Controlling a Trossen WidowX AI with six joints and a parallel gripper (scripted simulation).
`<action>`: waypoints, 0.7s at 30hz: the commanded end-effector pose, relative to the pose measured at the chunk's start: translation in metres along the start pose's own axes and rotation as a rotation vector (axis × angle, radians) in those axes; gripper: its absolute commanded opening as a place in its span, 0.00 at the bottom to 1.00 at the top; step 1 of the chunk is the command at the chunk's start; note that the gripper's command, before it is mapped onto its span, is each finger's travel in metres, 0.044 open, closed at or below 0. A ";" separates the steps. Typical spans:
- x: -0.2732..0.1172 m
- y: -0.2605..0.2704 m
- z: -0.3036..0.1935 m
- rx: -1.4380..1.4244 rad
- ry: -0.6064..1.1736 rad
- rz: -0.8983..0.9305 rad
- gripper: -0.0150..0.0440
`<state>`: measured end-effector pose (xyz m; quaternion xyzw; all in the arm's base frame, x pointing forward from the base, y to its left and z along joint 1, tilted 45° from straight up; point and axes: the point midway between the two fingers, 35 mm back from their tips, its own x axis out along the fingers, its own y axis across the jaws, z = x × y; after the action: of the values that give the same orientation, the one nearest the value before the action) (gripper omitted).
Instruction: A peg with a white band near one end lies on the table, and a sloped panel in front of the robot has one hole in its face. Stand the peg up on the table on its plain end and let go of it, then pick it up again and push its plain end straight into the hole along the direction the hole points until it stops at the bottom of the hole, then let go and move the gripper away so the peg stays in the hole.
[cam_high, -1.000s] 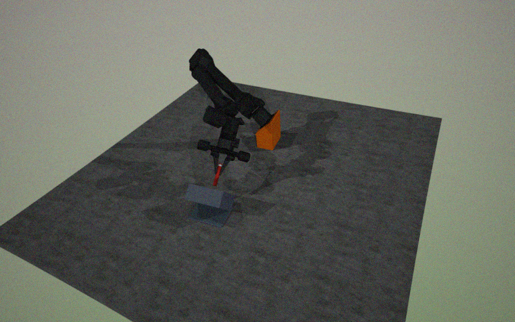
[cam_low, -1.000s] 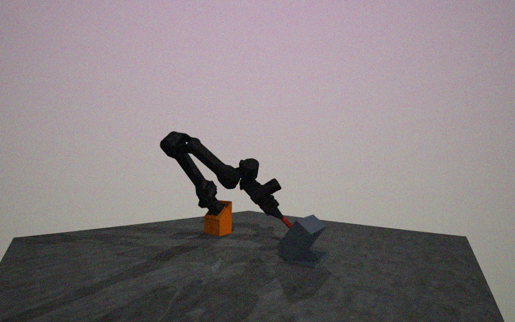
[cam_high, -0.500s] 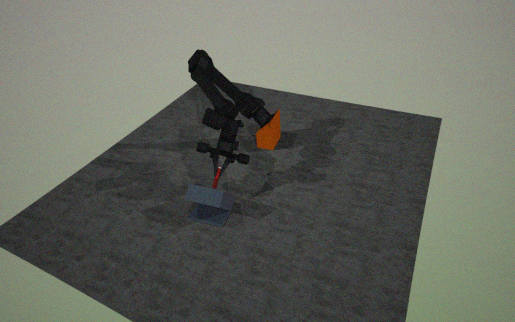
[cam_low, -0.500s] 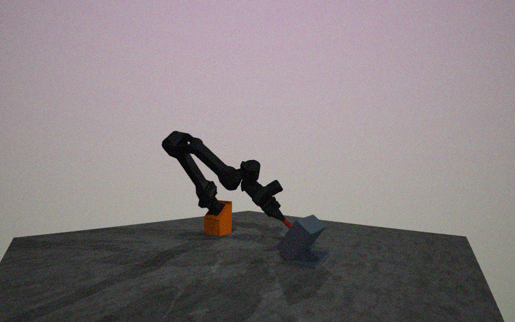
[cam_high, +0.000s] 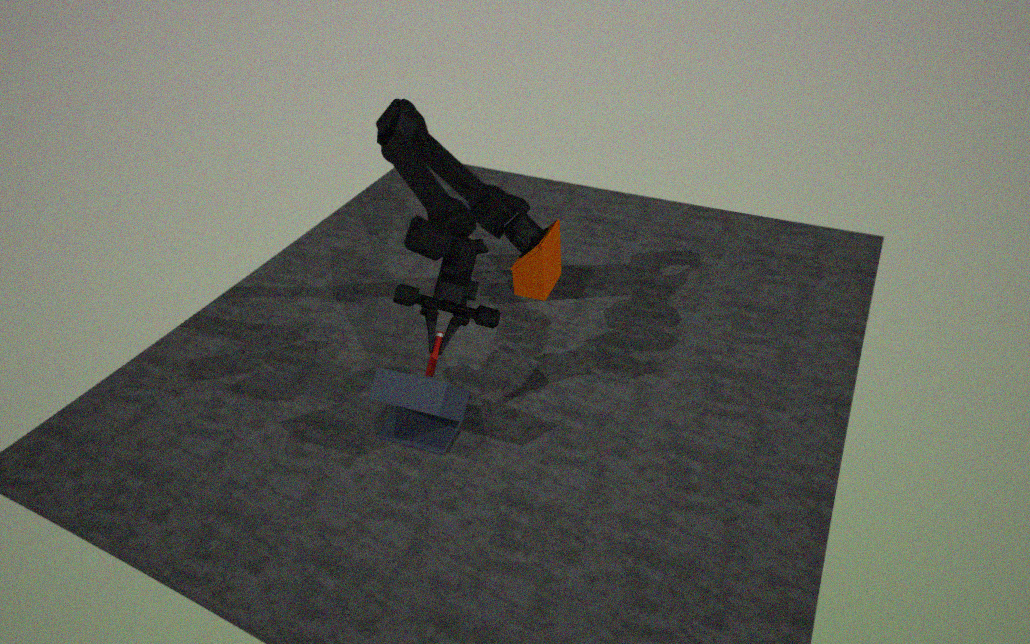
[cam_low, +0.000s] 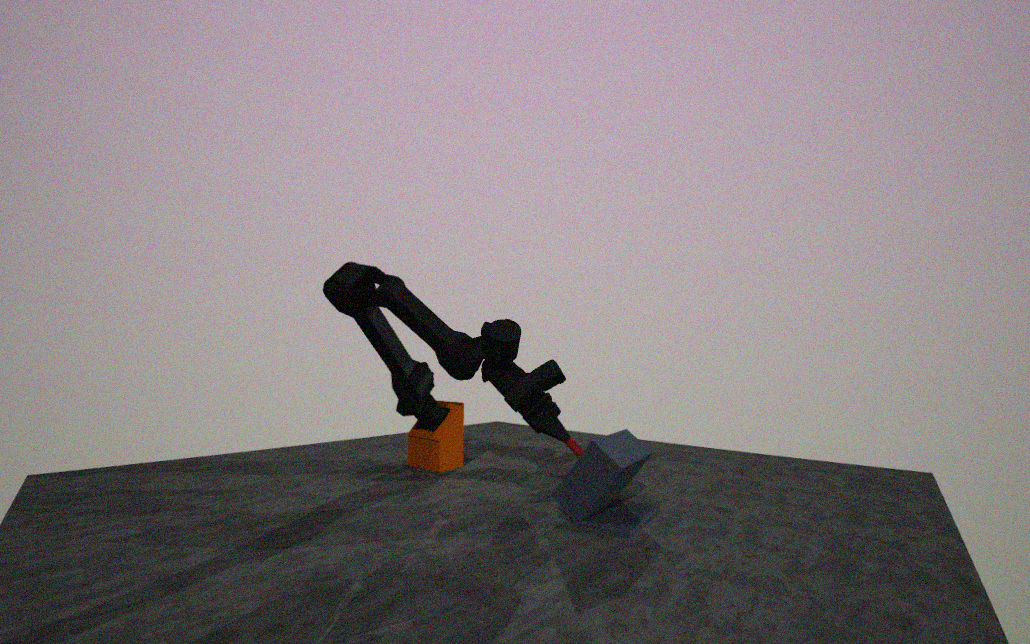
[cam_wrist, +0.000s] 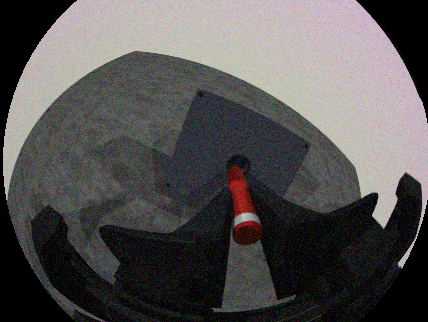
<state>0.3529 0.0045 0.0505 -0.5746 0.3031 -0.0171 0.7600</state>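
Observation:
My gripper (cam_high: 436, 350) (cam_low: 568, 440) (cam_wrist: 239, 192) is shut on the red peg (cam_high: 432, 364) (cam_low: 575, 447) (cam_wrist: 243, 200). The peg is tilted, with its white band at the upper end and its plain end pointing down toward the sloped panel. The blue-grey panel (cam_high: 410, 390) (cam_low: 593, 481) (cam_wrist: 210, 135) stands just beyond the fingers. In the wrist view the plain end overlaps the lower edge of the dark hole (cam_wrist: 239, 162) in the panel's face. Whether the tip is inside the hole or just in front of it cannot be told. The panel's face is hidden in the top view.
The orange base block (cam_high: 537, 271) (cam_low: 438, 448) carries the arm, behind the panel in the top view. The dark table (cam_high: 645, 486) (cam_low: 341, 561) (cam_wrist: 100, 120) lies under the panel and the block. Small dark dots mark several corners of the panel's face.

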 end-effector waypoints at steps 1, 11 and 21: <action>0.000 -0.004 0.003 0.007 -0.003 -0.007 0.25; 0.000 -0.007 0.005 0.007 -0.003 -0.007 0.25; 0.002 -0.006 0.004 0.007 -0.003 -0.007 0.25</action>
<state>0.3560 0.0050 0.0542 -0.5746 0.3035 -0.0184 0.7599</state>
